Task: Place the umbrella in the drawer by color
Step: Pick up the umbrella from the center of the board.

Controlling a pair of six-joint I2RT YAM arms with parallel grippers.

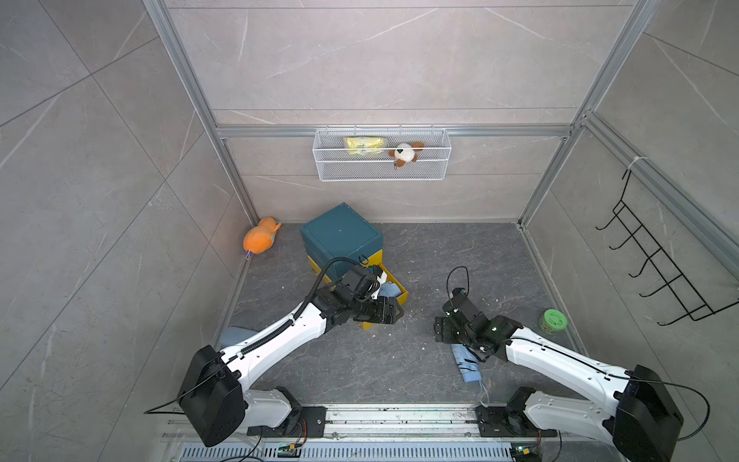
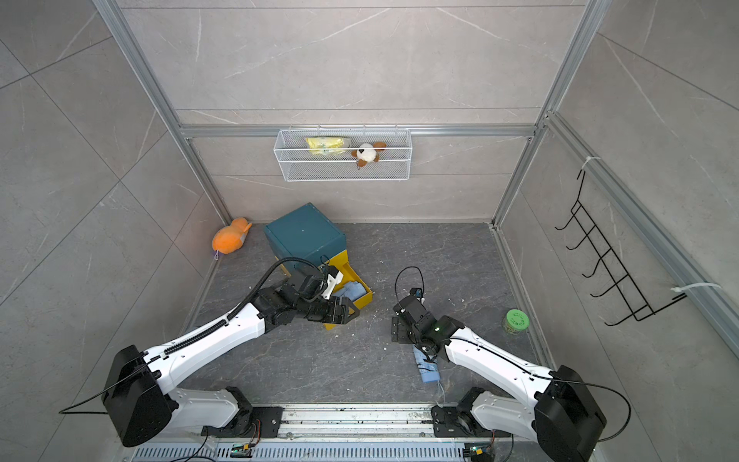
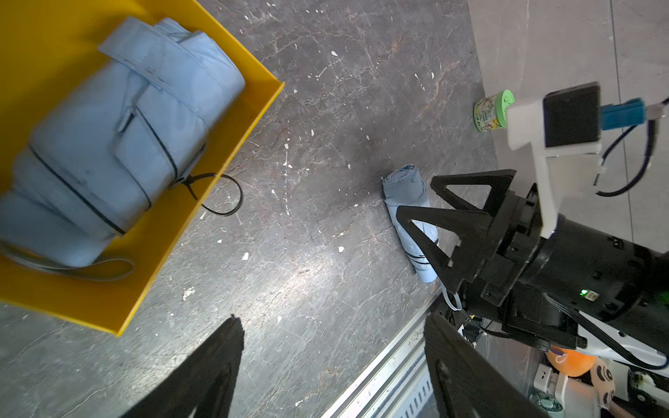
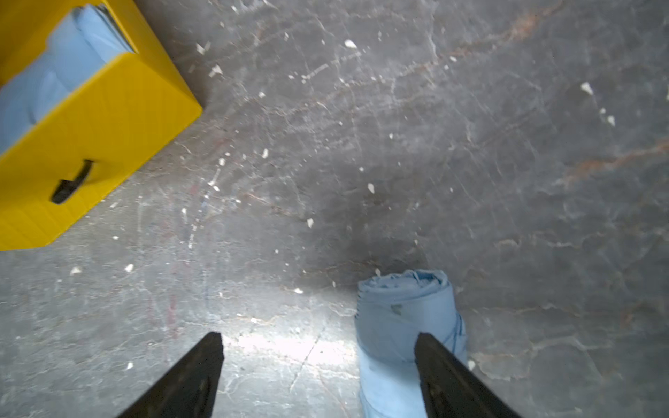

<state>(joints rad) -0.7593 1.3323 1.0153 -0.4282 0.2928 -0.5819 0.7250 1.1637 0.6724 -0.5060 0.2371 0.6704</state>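
Since the cabinet [image 1: 340,236] has its yellow drawer [image 3: 231,137] pulled out, probably to take umbrellas, a blue stowed umbrella [image 3: 119,137] lies inside it, strapped shut. Well apart on the floor lies the loose umbrella [image 4: 402,318], blue and rolled. The right gripper [image 4: 318,336] hangs over its end, jaws apart, apparently lining up a pick. The left gripper [image 3: 333,318], jaws apart and empty, hovers by the drawer front. Print on the jar [image 3: 492,112] is too small to read.

Top views look down; both close wrist views share the umbrella [image 4: 402,318].
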